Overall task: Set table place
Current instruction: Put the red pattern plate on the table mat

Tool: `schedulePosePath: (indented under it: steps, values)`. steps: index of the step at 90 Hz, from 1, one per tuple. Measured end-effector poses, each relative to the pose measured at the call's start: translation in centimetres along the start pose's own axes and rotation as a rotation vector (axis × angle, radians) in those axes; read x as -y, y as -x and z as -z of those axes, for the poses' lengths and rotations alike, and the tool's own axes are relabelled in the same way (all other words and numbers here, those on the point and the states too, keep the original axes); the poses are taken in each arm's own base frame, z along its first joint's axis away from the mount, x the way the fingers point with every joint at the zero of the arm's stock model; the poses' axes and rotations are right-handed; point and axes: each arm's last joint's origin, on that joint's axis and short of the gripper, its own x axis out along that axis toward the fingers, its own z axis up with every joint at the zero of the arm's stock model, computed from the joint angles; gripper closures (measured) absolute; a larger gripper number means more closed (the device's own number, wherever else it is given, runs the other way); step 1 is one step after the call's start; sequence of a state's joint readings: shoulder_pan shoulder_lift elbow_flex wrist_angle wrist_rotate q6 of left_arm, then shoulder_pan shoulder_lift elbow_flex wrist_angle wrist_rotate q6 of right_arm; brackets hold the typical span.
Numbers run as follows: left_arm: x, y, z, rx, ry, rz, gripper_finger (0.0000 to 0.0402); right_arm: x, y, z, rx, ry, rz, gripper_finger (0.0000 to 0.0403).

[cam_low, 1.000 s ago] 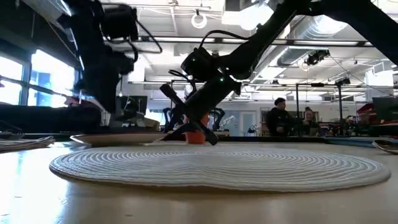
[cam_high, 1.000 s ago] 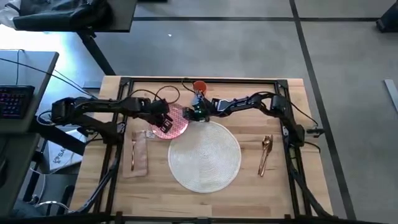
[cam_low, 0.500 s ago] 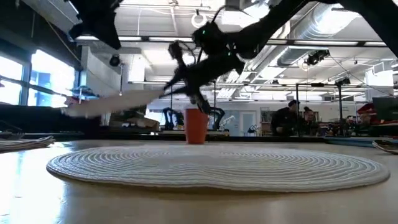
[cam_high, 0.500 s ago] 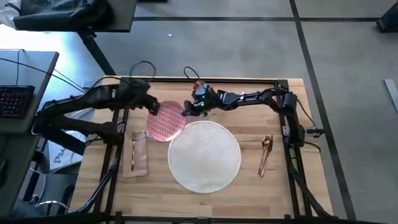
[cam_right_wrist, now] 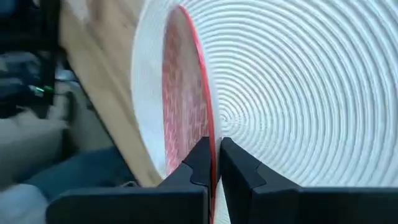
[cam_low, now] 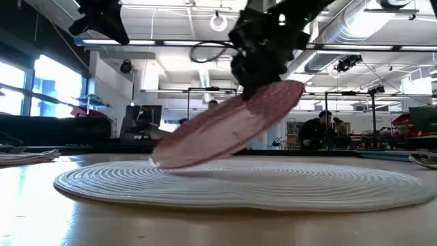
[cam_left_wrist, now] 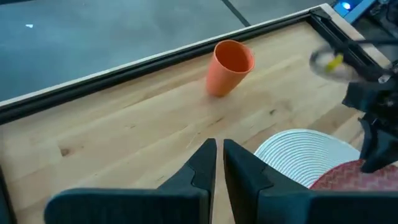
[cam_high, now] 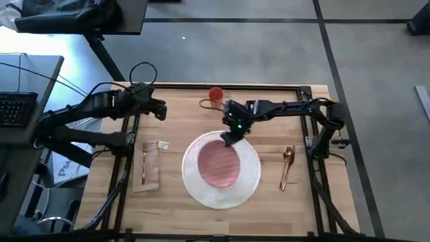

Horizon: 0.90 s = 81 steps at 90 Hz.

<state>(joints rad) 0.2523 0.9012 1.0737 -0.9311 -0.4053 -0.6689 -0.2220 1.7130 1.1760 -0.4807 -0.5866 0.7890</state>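
The red-patterned plate (cam_high: 218,163) is tilted over the round white woven placemat (cam_high: 250,176) at the table's middle. My right gripper (cam_high: 232,136) is shut on the plate's raised far rim. My left gripper (cam_high: 163,111) hovers shut over bare wood at the far left, holding nothing; its fingers (cam_left_wrist: 219,165) nearly meet. The orange cup (cam_high: 216,95) stands upright on its base near the far edge. A beige napkin (cam_high: 152,165) lies flat left of the placemat with copper cutlery (cam_high: 143,166) on it. More copper cutlery (cam_high: 287,166) lies right of the placemat. My right gripper pinches the plate's far rim (cam_right_wrist: 211,134) between its two fingers, one on the upper face and one on the underside. The fingers slant down from the table's far side. The plate tilts, its held rim (cam_low: 290,90) high and its opposite edge (cam_low: 158,161) on the placemat.
A black metal frame (cam_high: 222,86) runs along the table's edges. A grey desk with a keyboard (cam_high: 15,107) stands beyond the left edge. People (cam_low: 307,131) stand in the room behind the table. Bare wood (cam_high: 222,218) lies near the front edge.
My left gripper has let go of the plate and drawn back toward the table's far left. My right gripper has taken the plate from my left gripper and carried it right and nearer. The plate now tilts with its low edge on the placemat.
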Motion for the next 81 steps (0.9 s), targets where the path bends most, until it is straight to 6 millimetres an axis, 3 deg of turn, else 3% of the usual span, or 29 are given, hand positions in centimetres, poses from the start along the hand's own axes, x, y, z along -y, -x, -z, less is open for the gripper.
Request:
schedulePosePath:
  steps: [18,29,48,81]
  values:
    - [0.2,-0.3,0.0,-0.011,-0.007,-0.003,0.0387,4.2,0.1,4.3,0.123,-0.133,-0.174,0.0403]
    - [0.4,-0.6,0.1,-0.014,-0.014,-0.016,0.0387,6.3,-1.0,6.2,0.204,-0.221,-0.233,0.0403]
    - [0.9,-1.5,0.2,-0.051,-0.027,-0.02,0.0387,6.2,-3.0,8.6,0.291,-0.251,-0.294,0.0403]
    - [1.9,-3.5,0.5,-0.121,-0.035,-0.038,0.0387,8.3,-4.1,10.6,0.339,-0.326,-0.149,0.0402]
